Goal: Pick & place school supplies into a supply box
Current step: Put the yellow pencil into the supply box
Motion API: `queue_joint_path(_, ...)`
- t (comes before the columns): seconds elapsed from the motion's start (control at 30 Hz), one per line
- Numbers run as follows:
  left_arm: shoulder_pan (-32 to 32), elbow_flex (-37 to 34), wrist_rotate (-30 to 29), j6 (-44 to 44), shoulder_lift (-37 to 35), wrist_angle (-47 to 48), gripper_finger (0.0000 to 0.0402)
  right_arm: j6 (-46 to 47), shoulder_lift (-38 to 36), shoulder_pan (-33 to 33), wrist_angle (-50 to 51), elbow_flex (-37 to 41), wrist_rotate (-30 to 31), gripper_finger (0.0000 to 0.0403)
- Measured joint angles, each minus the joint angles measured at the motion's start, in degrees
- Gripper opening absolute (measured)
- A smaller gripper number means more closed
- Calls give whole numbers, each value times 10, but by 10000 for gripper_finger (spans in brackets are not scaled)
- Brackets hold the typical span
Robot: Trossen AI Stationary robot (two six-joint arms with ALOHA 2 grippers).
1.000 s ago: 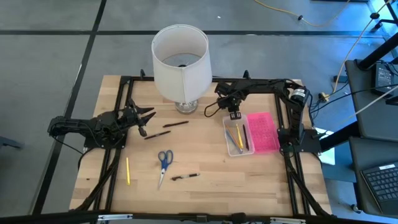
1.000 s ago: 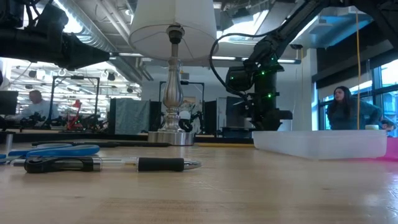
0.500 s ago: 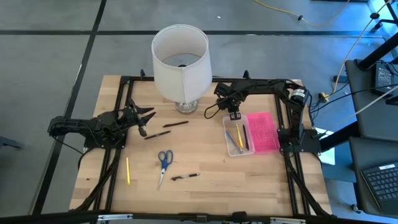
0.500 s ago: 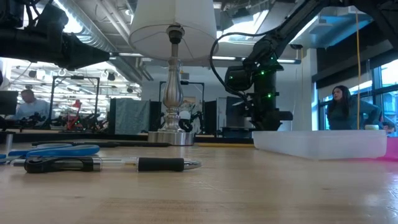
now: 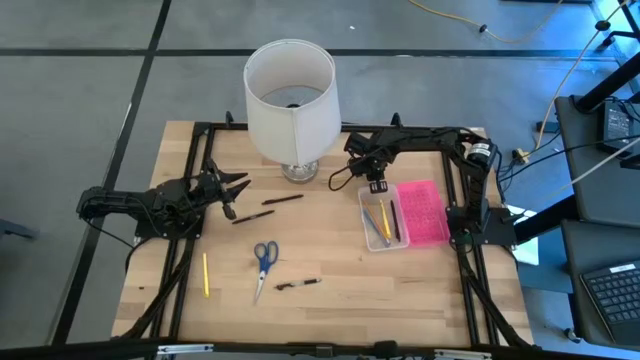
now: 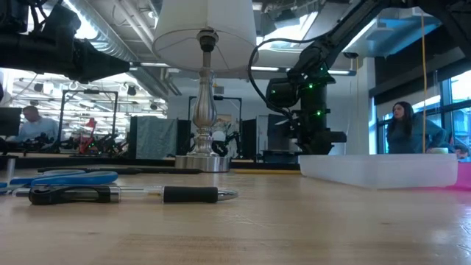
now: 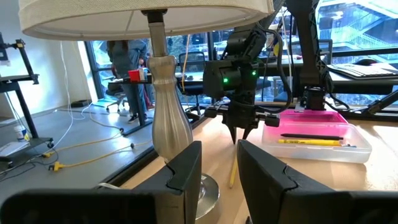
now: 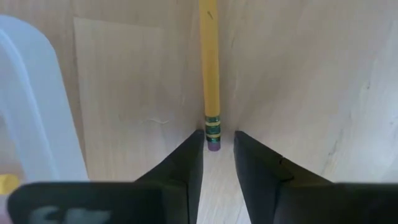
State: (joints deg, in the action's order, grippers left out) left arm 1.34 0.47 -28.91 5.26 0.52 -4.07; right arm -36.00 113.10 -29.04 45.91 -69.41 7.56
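Fingers of the right gripper parted a little, pointing down just beside the near-lamp end of the supply box; pink lid lying flat alongside it. Left gripper waiting over the table's left side, fingers spread and empty, close to a dark pen. Farther toward the front edge: scissors, a yellow pencil, another dark pen.

Low view: black pen nearest, blue scissor handles behind it, lamp base mid-table, clear box wall at right with the right gripper hanging beside it.

Left wrist view: own fingers apart with nothing between; beyond them the lamp stem, the right gripper above a slanted pencil, and pencils lying in the box.

Right wrist view: fingers straddling the eraser end of a yellow pencil on the wood, not clamped on it; box edge at one side.
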Motion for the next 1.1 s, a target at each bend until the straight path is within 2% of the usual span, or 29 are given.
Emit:
queue_joint_path(0.53,0,0,0,0,0,0,98,0,0,-1,18,0,7,97)
queue_joint_path(0.77,0,0,0,0,0,0,98,-1,0,-2,0,1,-31,97)
queue_joint_path(1.1,0,0,0,0,0,0,98,-1,0,-2,-8,2,-39,97)
